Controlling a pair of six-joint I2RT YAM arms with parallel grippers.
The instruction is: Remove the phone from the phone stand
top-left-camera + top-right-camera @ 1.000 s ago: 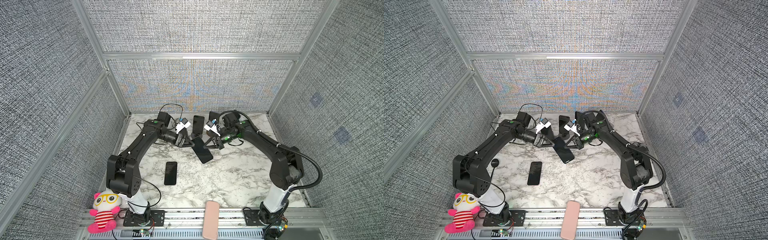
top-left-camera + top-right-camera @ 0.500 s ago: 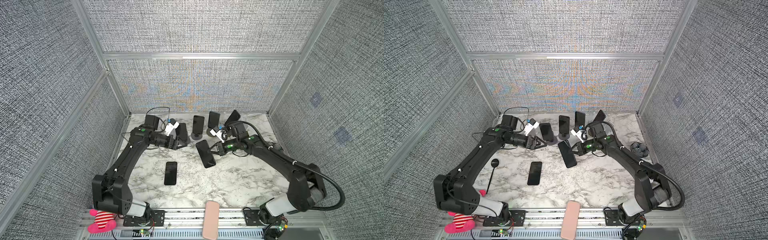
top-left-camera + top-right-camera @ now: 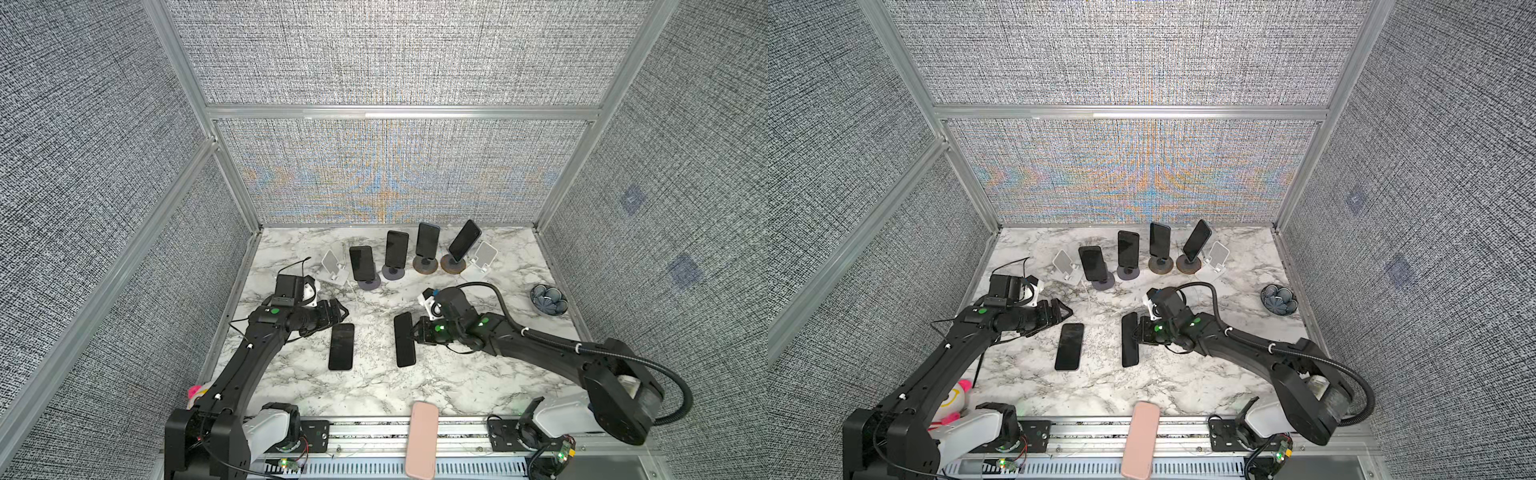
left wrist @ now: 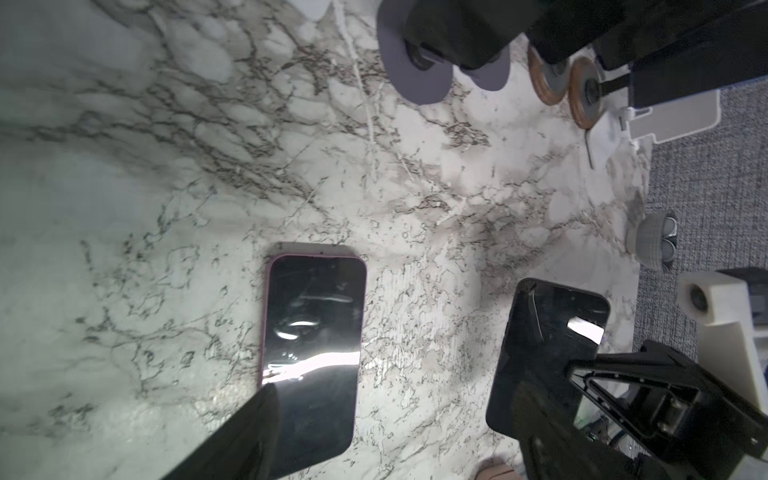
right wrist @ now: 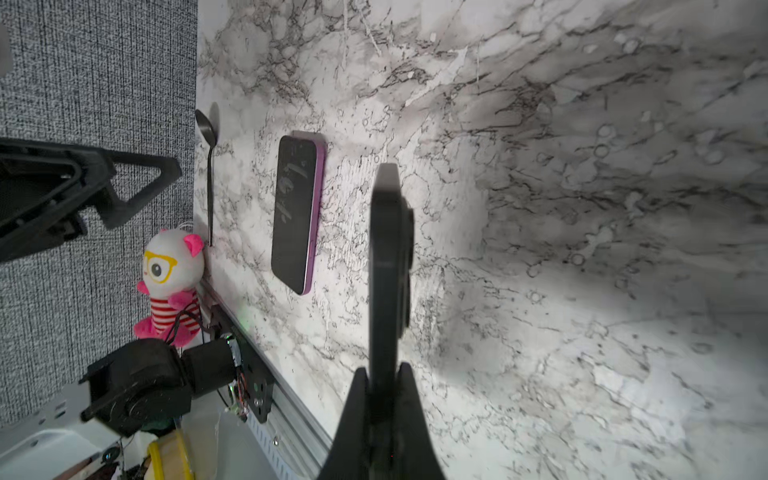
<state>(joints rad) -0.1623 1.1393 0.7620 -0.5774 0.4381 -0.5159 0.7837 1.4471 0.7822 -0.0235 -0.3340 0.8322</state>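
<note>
R tool: my right tool [image 3: 415, 332] is pinched tight on the black phone [image 3: 404, 345] — fingers on both faces; seen edge-on in the R wrist view.
Phone pos: mid-desk [image 3: 374, 390], well apart from the phone stands [image 3: 425, 264] at the back. It's held at a slant; can't tell if the low edge touches the desk.
L tool: my left tool [image 3: 338, 311] has its jaws spread wide w/ nothing in them — it hangs just by the far end of the purple-cased phone [image 3: 341, 346].
Purple-cased phone: flat, screen up, near the black phone but not touching.
Back row: four other phones [image 3: 397, 249] upright on round-based stands, w/ a white stand [image 3: 482, 259] at each end.
Misc: patterned bowl [image 3: 548, 299] by the R wall.
</note>
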